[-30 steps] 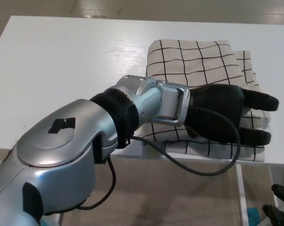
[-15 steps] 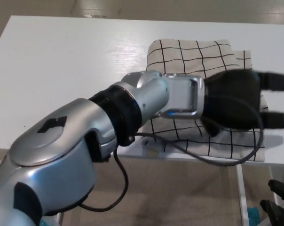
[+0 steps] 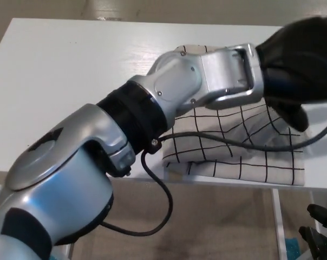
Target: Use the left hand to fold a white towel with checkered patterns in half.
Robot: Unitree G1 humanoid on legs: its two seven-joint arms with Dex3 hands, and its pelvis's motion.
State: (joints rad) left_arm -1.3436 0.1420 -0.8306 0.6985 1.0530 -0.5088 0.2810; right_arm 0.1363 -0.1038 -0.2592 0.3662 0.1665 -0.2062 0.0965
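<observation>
Hovering above the towel [image 3: 234, 146], the left hand [image 3: 299, 65] shows only its black back and one digit, so its finger state can't be told. Towel lies folded double near the white bench's [image 3: 71, 70] front edge, likely finished.

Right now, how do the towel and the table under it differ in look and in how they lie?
The towel is white with a black checkered grid, while the table is plain white with no pattern. The towel is soft, wrinkled and layered in folds; the table is flat and smooth. The towel sits at the table's near edge, partly hidden by the left hand; the table lies mostly bare. Both are white.
</observation>
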